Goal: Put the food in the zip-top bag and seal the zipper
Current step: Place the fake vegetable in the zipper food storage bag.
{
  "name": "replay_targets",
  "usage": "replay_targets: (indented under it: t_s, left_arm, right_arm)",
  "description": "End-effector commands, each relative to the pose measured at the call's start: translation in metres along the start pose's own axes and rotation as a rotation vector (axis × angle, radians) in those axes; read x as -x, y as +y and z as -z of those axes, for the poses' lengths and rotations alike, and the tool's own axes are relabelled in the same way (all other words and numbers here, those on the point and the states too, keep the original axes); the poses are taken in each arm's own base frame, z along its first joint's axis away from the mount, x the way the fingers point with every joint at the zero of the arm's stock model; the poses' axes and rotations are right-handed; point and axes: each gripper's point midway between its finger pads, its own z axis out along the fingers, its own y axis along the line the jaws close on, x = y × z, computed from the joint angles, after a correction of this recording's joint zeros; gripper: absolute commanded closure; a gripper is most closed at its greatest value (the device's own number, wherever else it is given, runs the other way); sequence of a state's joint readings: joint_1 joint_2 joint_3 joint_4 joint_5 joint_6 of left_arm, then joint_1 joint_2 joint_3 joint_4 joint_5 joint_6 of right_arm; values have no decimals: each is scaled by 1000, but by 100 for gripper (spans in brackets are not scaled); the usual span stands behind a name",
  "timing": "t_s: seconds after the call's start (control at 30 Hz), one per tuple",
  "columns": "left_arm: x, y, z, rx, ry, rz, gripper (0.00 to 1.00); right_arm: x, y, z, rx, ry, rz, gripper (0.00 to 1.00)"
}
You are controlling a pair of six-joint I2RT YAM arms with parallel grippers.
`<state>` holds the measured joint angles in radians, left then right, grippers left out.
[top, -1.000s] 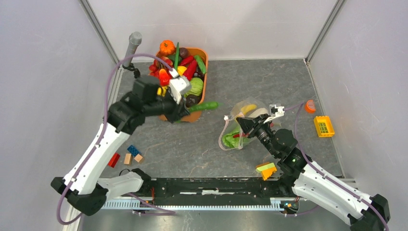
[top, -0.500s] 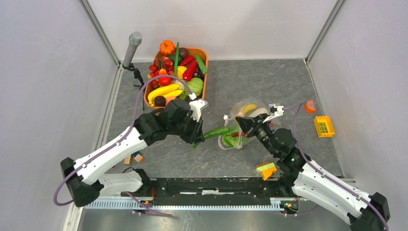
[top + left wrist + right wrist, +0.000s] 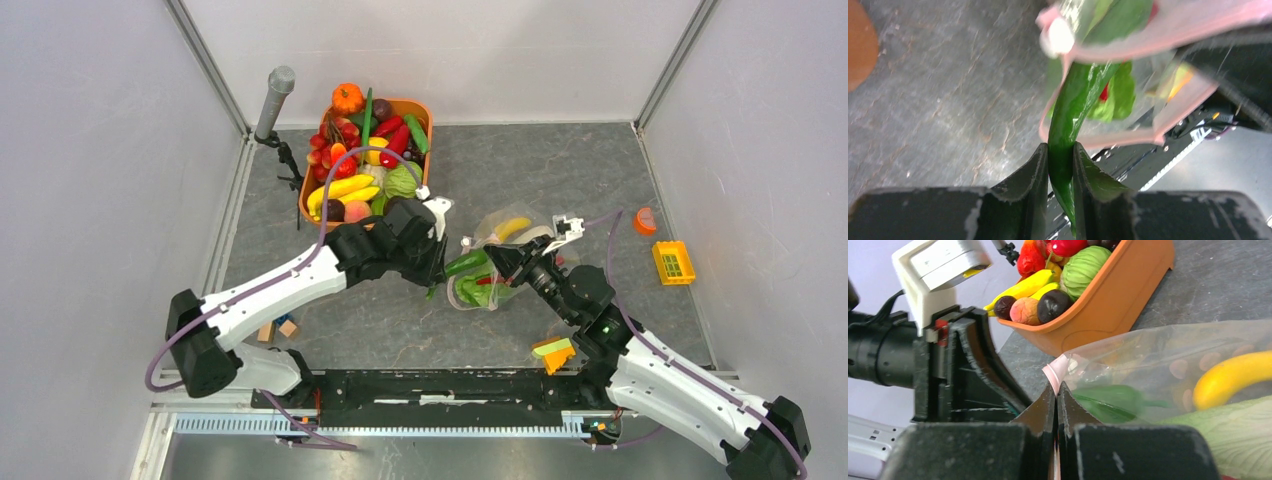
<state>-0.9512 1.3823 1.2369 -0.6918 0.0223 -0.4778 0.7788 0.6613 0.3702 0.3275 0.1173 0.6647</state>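
The clear zip-top bag [image 3: 503, 247] lies mid-table. A yellow banana [image 3: 515, 227], a leafy green cabbage [image 3: 1228, 432] and a bit of red chili [image 3: 1104, 93] show inside it. My right gripper [image 3: 1057, 387] is shut on the pink zipper [image 3: 1055, 371] at the mouth's upper corner and holds it up. My left gripper [image 3: 1060, 147] is shut on a slim green vegetable [image 3: 1075, 105]. The vegetable's far end reaches through the bag's mouth, between the two pink zipper [image 3: 1168, 30] edges. In the top view the left gripper [image 3: 440, 268] sits just left of the bag.
An orange tub [image 3: 428, 120] of toy produce stands at the back, left of the bag. Small blocks [image 3: 277, 328] lie near the left arm, and a yellow-orange wedge [image 3: 553, 352] near the right arm. A yellow crate [image 3: 673, 262] sits at the right.
My left arm has carried the slim green vegetable from beside the orange tub rightward to the bag's mouth. The right gripper has kept its hold on the zipper, barely moving.
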Motion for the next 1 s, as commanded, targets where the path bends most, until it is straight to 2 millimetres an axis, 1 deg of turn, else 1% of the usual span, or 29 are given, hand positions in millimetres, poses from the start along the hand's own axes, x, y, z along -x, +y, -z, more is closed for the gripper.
replay_targets:
  t_s: [0.0,0.03,0.1,0.17,0.2,0.23,0.27,0.33,0.37,0.43,0.53,0.6,0.7,0.73,0.77,0.8,0.83,0.87,0.9,0.93,0.97]
  left_arm:
    - [37,-30,-20,-26,-73,18,98]
    - [40,-35,-25,-38,-79,15,96]
    - [47,-40,-32,-47,-101,24,88]
    - [56,-48,-29,-74,-134,18,76]
    - [61,-49,-27,-75,-158,19,70]
    - [67,-48,-23,-72,-187,19,59]
    - [72,-49,-19,-75,-212,18,54]
    - [81,-51,-11,-89,-252,2,33]
    - [83,-54,-8,-102,-261,-14,30]
    - [85,-59,-2,-132,-269,-39,28]
    - [89,-63,13,-157,-297,-46,26]
    - [91,-63,29,-171,-332,-61,26]
    - [97,-64,66,-206,-423,-84,26]
    - [101,-64,82,-218,-463,-89,26]
    - [103,-62,95,-221,-500,-97,23]
    - [105,-59,109,-215,-545,-96,19]
    - [107,-50,118,-182,-583,-94,14]
    - [109,-40,127,-143,-619,-93,9]
    - [109,-31,133,-100,-643,-108,5]
    - [108,-17,133,-36,-653,-121,1]
    - [110,-4,134,27,-657,-129,0]
  right_arm:
    - [21,27,1,118,-73,-7,99]
    - [21,28,2,122,-78,-9,99]
    - [24,27,3,125,-99,-19,98]
    - [26,26,6,125,-122,-43,98]
    - [27,25,7,122,-132,-61,98]
    - [27,24,8,119,-142,-75,98]
    - [28,23,9,114,-148,-84,98]
    - [29,21,10,107,-158,-96,98]
    - [30,20,10,100,-164,-97,98]
    - [33,17,11,86,-177,-101,98]
    - [35,9,14,47,-197,-107,97]
    - [39,3,18,25,-228,-141,97]
    - [56,2,25,15,-299,-208,98]
    - [68,5,26,4,-314,-210,98]
    - [74,3,25,-42,-304,-204,98]
    - [87,5,26,-72,-305,-192,98]
    - [103,11,28,-85,-325,-174,98]
    - [113,12,31,-105,-339,-163,98]
    - [124,14,35,-120,-362,-160,98]
    - [130,11,38,-144,-385,-154,98]
    - [135,9,39,-156,-405,-125,98]
